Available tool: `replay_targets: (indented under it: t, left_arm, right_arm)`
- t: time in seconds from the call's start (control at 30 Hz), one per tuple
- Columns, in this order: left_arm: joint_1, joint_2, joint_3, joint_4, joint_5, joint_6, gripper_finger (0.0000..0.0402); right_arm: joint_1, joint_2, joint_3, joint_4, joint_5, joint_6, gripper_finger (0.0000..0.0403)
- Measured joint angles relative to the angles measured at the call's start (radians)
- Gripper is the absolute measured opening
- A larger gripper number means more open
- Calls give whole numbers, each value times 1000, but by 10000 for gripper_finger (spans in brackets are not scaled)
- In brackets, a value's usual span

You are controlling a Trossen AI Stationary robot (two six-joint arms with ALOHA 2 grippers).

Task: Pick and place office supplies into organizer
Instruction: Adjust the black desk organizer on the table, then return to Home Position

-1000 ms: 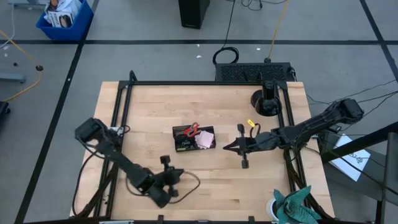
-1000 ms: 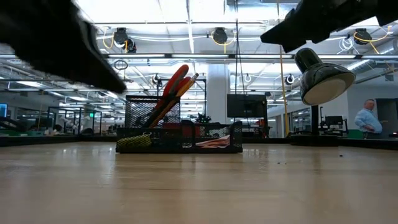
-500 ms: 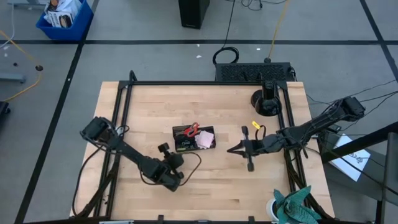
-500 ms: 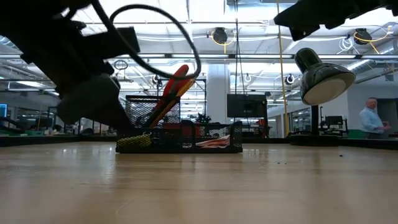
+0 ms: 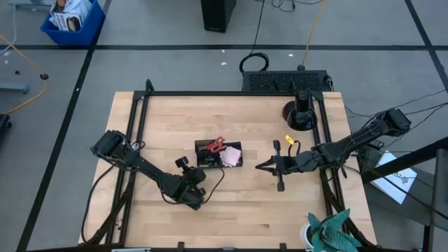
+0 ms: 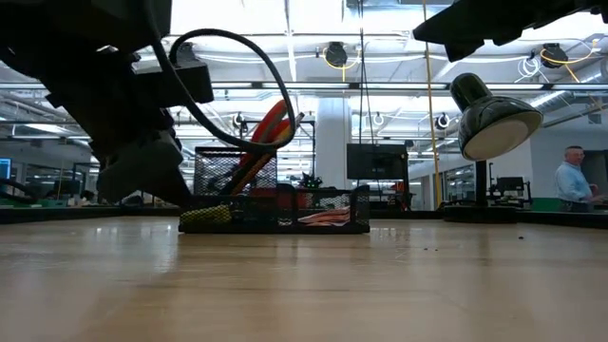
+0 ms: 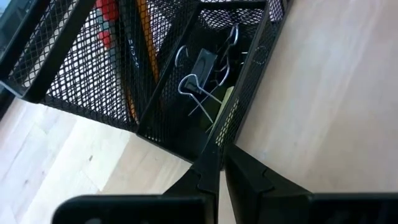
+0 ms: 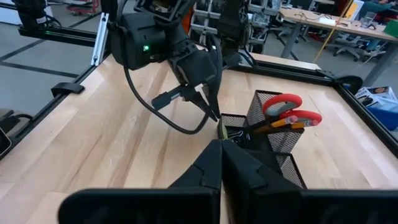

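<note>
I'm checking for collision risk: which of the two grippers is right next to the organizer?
The left gripper, its tip at the organizer's corner; the right gripper hangs well clear on the other side.

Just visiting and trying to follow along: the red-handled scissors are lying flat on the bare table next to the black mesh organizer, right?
Not quite. The red-handled scissors are not on the table; they stand upright inside the black mesh organizer, handles sticking out the top. The right wrist view shows this plainly, and the low view agrees.
</note>
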Motion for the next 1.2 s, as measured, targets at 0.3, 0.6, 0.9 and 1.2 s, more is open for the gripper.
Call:
replay_targets:
  t: [0.3, 0.6, 0.9, 1.2]
  left_arm:
    - [26, 0, 0, 7, 1, 70, 31]
    - [-102, -3, 51, 22, 52, 370, 31]
    - [-150, -192, 108, 240, 37, 860, 31]
    - [-37, -387, -8, 692, 522, 1213, 31]
  right_arm:
    - [0, 1, 0, 0, -2, 3, 0]
    - [0, 1, 1, 6, -3, 25, 0]
    - [-61, -5, 1, 77, -53, -128, 0]
    - [-173, -34, -149, 325, -300, -55, 0]
